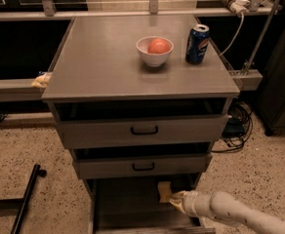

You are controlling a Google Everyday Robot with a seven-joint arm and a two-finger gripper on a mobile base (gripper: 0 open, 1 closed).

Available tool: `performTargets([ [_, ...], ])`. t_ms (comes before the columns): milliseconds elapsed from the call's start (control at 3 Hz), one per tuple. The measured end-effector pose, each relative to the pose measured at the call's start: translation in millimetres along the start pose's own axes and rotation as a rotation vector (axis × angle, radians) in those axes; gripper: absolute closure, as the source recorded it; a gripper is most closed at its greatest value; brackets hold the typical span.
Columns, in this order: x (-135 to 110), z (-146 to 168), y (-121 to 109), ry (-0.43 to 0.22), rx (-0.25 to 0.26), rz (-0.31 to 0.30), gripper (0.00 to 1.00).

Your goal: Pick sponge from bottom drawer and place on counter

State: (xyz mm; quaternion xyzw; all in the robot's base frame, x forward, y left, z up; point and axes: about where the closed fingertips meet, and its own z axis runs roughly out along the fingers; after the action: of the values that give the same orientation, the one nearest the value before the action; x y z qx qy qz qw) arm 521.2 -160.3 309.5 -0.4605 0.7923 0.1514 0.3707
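The bottom drawer (pixel 128 199) is pulled open below two closed drawers with black handles. The pale-yellow sponge (pixel 164 191) lies inside it, at the right. My gripper (pixel 176 199) reaches in from the lower right on a white arm and is at the sponge's near right corner, touching or just short of it. The grey counter (pixel 103 62) is the cabinet's flat top.
A white bowl (pixel 154 51) holding a pink-orange ball and a blue soda can (pixel 197 44) stand on the counter's back right. A yellowish wad (pixel 41 80) sits on the left ledge. A black bar (pixel 26 197) lies on the floor at left. Cables hang at right.
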Motion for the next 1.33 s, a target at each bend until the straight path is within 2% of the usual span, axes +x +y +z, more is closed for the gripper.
performTargets([
  [333, 12, 14, 16, -0.004, -0.022, 0.029, 1.00],
  [667, 38, 27, 12, 0.040, 0.005, -0.034, 1.00],
  [1000, 68, 50, 9, 0.046, 0.030, -0.081, 1.00],
  [1333, 87, 81, 12, 0.026, 0.015, -0.096, 0.81],
])
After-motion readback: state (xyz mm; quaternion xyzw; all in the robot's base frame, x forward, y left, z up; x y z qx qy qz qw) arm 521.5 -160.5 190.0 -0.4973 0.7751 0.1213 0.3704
